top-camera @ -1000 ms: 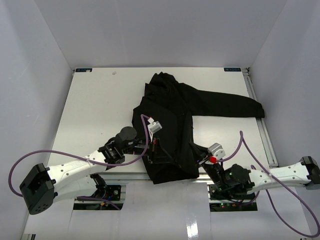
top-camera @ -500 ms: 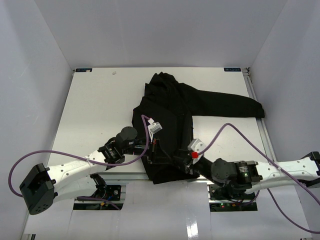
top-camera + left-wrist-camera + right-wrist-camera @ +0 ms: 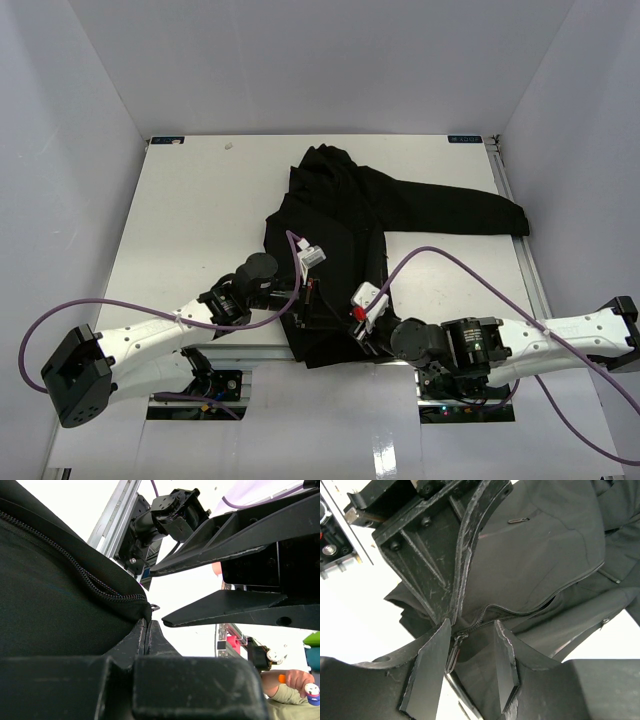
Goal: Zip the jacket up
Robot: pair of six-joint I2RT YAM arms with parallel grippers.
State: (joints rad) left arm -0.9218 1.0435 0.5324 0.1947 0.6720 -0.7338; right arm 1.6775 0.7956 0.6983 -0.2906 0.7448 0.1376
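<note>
Lying across the middle of the white tabletop [image 3: 190, 220] in the top view is the black jacket [image 3: 340, 230]. Its hem [image 3: 335, 357] sits at the lower edge of the surface and one sleeve [image 3: 460, 212] runs out to the right.

Assessment: the fabric looks soft, limp and light, with a slight sheen. It is likely to bunch or slide rather than resist a pull, so the bottom must be held taut.

The zipper [image 3: 520, 611] runs from lower left to centre right in the right wrist view and is open above its base.

The left gripper [image 3: 148, 626] is clenched on the hem corner beside the zipper's foot.

The right gripper [image 3: 468, 655] is released. Its fingers [image 3: 432, 675] stand apart on either side of the pull tab [image 3: 454, 652] without pinching it.

Recommended hold: the pull tab itself. It is small, thin and easily missed.
</note>
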